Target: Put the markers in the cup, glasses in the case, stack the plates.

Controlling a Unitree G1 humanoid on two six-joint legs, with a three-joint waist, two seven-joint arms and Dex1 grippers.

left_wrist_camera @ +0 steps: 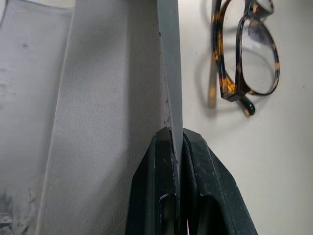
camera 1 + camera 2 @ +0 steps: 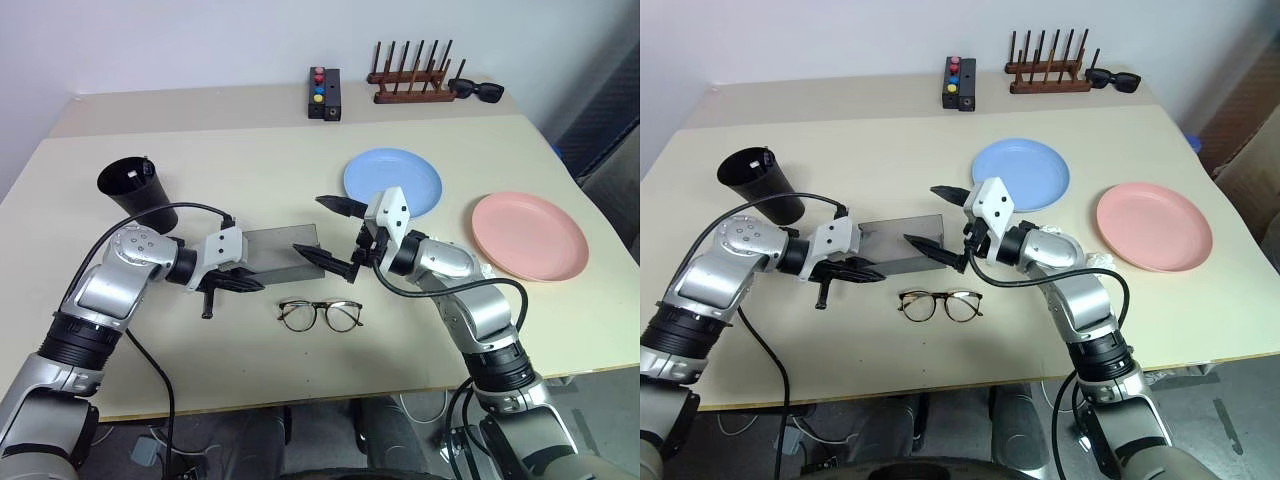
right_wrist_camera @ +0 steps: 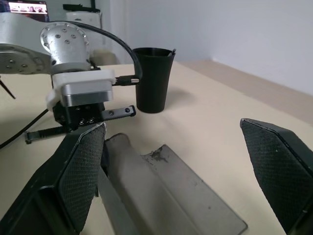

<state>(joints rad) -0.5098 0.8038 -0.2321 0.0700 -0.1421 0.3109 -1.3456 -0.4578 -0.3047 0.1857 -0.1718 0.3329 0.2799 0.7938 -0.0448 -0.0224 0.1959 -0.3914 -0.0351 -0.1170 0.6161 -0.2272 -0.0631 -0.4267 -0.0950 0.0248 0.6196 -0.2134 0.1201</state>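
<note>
Nearest the table's [image 2: 300, 395] front edge, the glasses [image 2: 320, 315] lie folded shut, untouched. Just behind them the grey case [image 2: 282, 250] sits open mid-table; the left gripper [image 2: 240, 283] is clamped on its front wall, while the right gripper [image 2: 335, 232] hangs at the case's other end with jaws wide apart, holding nothing. Toward the left edge stands the cup [image 2: 138, 192], something slim sticking up inside it. Blue plate [image 2: 392, 180] and pink plate [image 2: 530, 236] sit apart, unstacked. Risk: the thin wall may slip from the pinch, letting the case shift or close onto the glasses.
</note>
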